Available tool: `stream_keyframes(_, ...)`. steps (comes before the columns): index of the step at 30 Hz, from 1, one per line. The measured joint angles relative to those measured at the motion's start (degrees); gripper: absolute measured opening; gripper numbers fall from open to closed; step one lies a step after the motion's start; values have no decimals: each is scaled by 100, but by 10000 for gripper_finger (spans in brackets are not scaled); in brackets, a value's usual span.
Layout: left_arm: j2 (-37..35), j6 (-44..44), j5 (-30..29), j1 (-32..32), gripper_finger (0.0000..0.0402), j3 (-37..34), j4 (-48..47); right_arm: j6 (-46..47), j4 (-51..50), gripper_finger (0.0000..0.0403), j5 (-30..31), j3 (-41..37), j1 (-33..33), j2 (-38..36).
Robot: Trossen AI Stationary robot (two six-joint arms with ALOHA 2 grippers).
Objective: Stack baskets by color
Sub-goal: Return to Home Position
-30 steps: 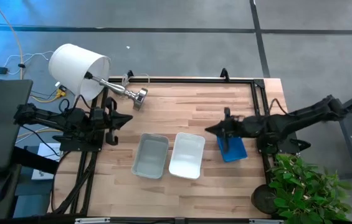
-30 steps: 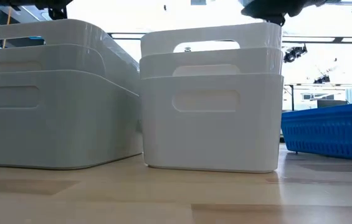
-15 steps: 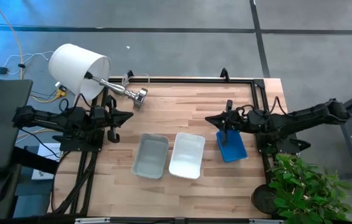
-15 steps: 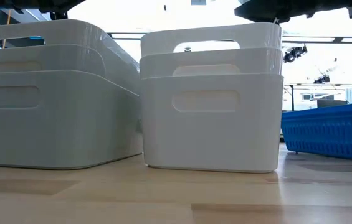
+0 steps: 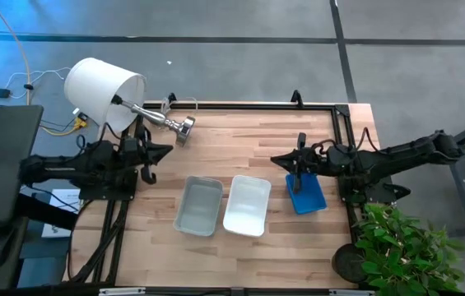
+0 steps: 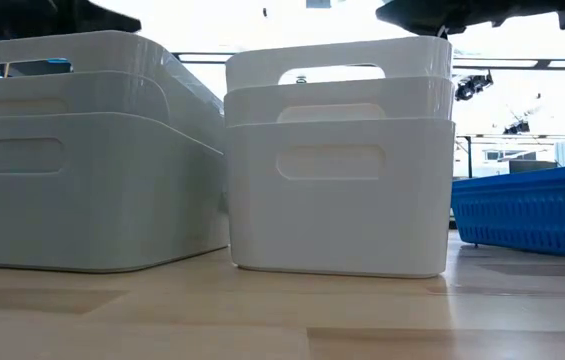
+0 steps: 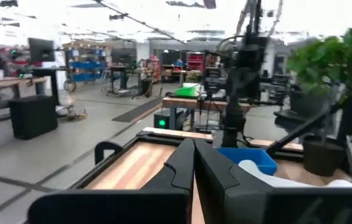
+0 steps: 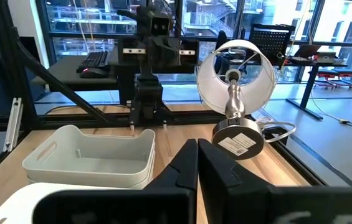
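Baskets nested by colour: grey stack (image 5: 197, 205), white stack (image 5: 247, 204), blue stack (image 5: 307, 198); left claw (image 5: 166, 150), right claw (image 5: 276, 159) clenched, empty.

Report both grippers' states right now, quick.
Left gripper: shut, empty, over the wooden table's left edge.
Right gripper: shut, empty, by the blue mesh plastic basket.

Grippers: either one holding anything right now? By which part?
Nothing is held. The left gripper and the right gripper both show jaws shut with nothing between them. The blue baskets near the right one sit free.
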Motion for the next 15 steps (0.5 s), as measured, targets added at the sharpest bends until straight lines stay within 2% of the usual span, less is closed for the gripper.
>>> stream_keyframes(6,-371,-479,623,376,0,-715,563,134,-4,0,-2,0,-93,0)
stream_keyframes(15,-401,-862,626,415,0,-1322,908,254,-199,0,-25,0,-131,0)
